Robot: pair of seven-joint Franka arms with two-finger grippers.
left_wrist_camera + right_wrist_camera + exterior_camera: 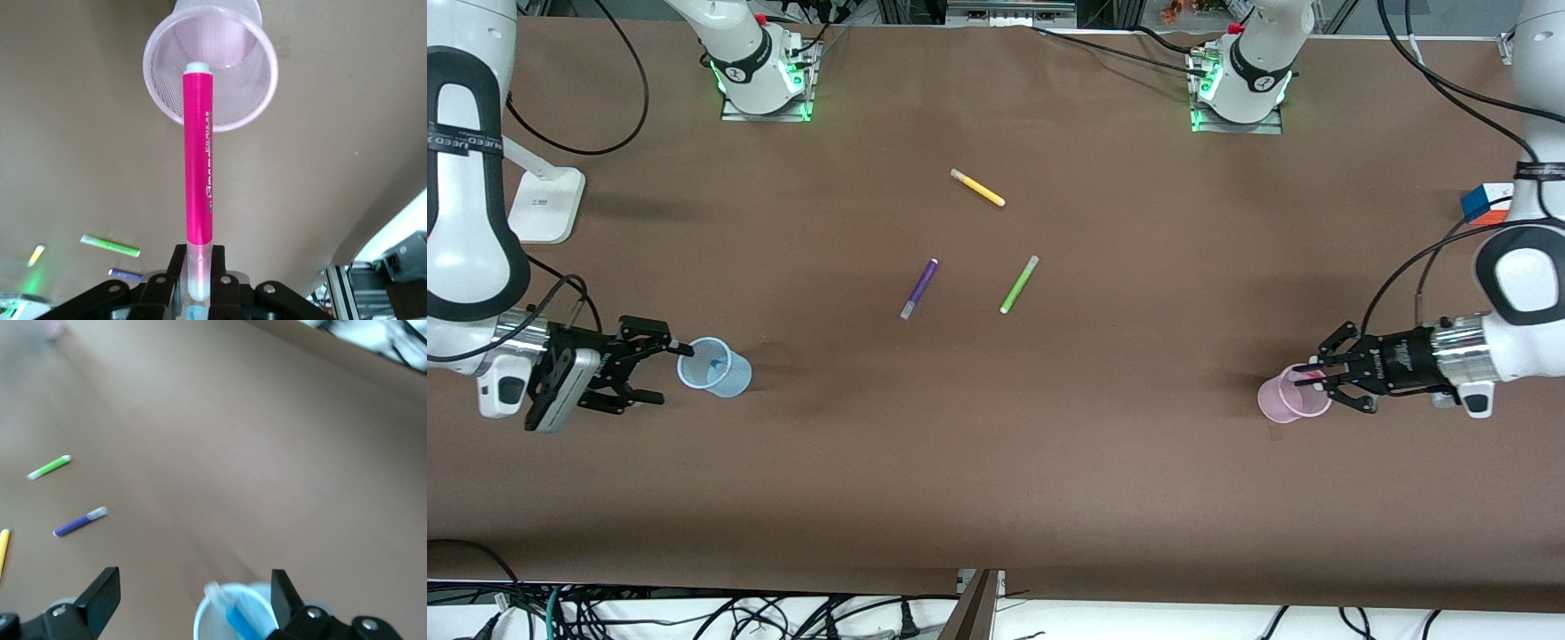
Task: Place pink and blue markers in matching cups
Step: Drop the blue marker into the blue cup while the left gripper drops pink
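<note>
Pink marker in pink cup — blue marker, blue cup.

Items counted on the table: five markers in total. One pink marker was held by the left gripper over the pink cup. One blue marker stood inside the blue cup. One purple marker, one lime-green marker and one yellow marker lay loose near the middle of the table.

Cups: two, one pale pink and one pale blue.

Arms: two, each with one two-finger gripper. The right gripper had its fingers spread wide beside the blue cup.

One multicoloured cube was noted at the left arm's end of the table.
</note>
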